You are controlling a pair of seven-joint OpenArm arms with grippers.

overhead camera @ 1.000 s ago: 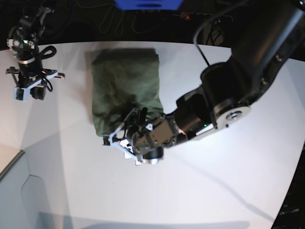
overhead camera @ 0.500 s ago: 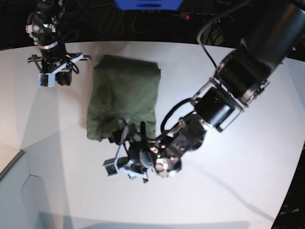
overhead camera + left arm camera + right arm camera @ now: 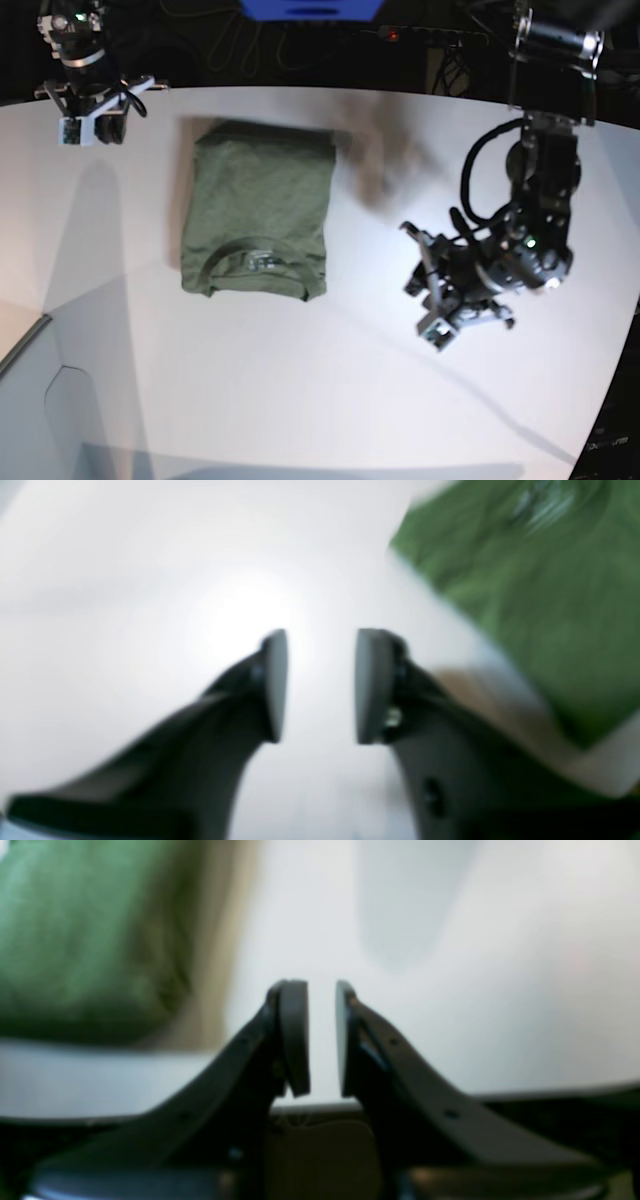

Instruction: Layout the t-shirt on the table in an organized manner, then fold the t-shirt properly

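The olive-green t-shirt [image 3: 255,210] lies folded into a flat rectangle on the white table [image 3: 300,400], its ribbed collar [image 3: 255,255] showing at the near edge. My left gripper [image 3: 432,322] hovers over bare table to the shirt's right. Its jaws are a moderate gap apart with nothing between them [image 3: 320,685], and the t-shirt [image 3: 525,605] fills that view's upper right. My right gripper [image 3: 90,125] is at the table's far left corner, apart from the shirt. Its pads [image 3: 295,1035] stand a narrow gap apart, holding nothing, with the t-shirt [image 3: 85,940] blurred at left.
Behind the table's far edge are a blue object [image 3: 310,8], a power strip with a red light [image 3: 392,35] and dark cables. A short straight edge shows at the lower left, with a grey surface [image 3: 30,400] below it.
My left arm drew back from the shirt's near edge to the right and its jaws narrowed. The right arm moved toward the far left corner. The shirt now lies flat with its collar showing.
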